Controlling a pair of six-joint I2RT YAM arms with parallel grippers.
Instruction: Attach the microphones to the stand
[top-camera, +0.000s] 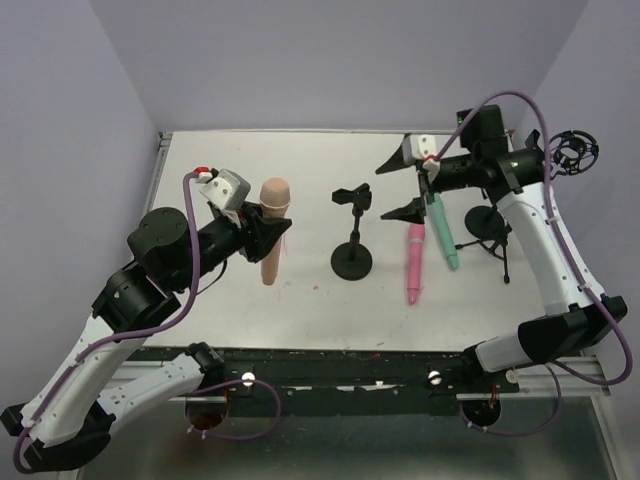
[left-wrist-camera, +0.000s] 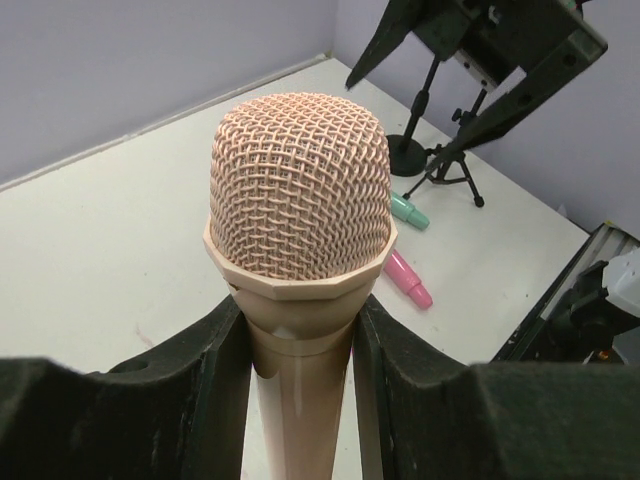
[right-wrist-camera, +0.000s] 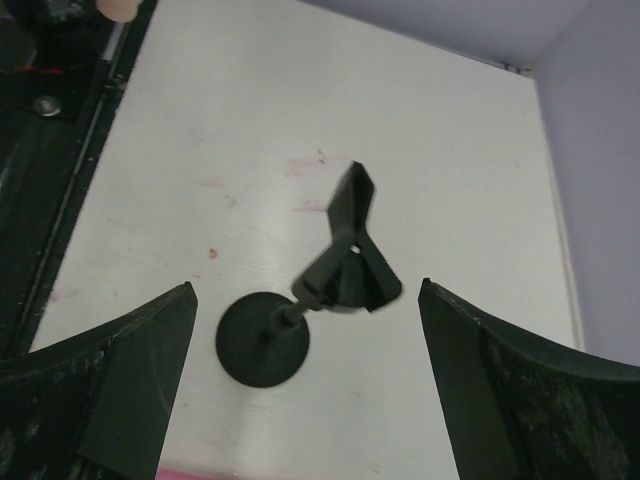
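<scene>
My left gripper (top-camera: 262, 222) is shut on a tan microphone (top-camera: 273, 240) and holds it upright, head up, left of the stand; in the left wrist view its mesh head (left-wrist-camera: 300, 190) rises above my fingers (left-wrist-camera: 225, 370). A black desk stand (top-camera: 352, 250) with a round base and a clip on top stands mid-table; it also shows in the right wrist view (right-wrist-camera: 300, 310). My right gripper (top-camera: 410, 185) is open and empty above the table, right of the stand. A pink microphone (top-camera: 414, 262) and a green microphone (top-camera: 443, 232) lie below it.
A black tripod stand (top-camera: 490, 232) stands at the right behind the green microphone. A black shock mount (top-camera: 573, 152) sits at the far right edge. The table's front rail (top-camera: 350, 365) runs along the near edge.
</scene>
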